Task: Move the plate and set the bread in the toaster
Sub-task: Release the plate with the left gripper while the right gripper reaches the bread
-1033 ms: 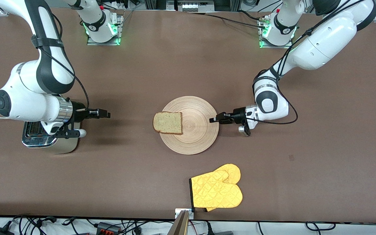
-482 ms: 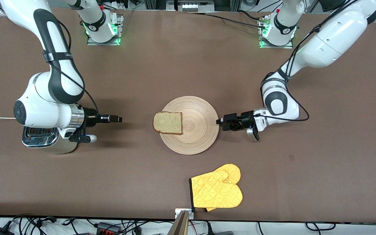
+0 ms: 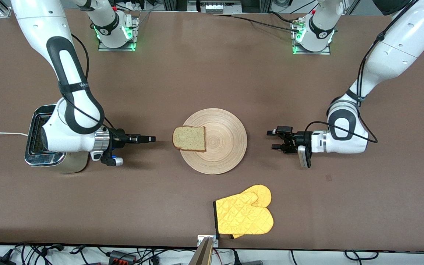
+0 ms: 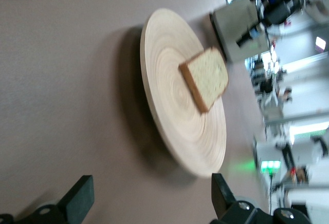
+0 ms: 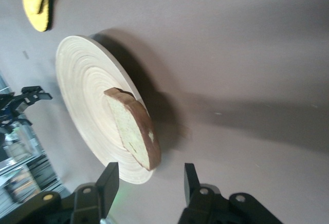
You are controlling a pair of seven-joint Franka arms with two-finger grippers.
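Right gripper, jaws apart and holding nothing, points slanting down toward the bread, low over the table between toaster and plate. That toaster stands near the table edge at the right arm's end, largely hidden under the arm. At mid-table sits the plate, with the bread lying flat on the rim that faces the right gripper, overhanging it slightly. A yellow mitt rests close to the table edge nearest the camera. Left gripper is also spread and unloaded, hanging clear of the plate toward the left arm's end. To grasp well, the right gripper should probably run straight in so its fingers straddle the overhanging crust, then close gently. Compared with a second ago, the right gripper has advanced toward the bread, while the left one has drawn back from the plate rim; plate and bread have not moved.
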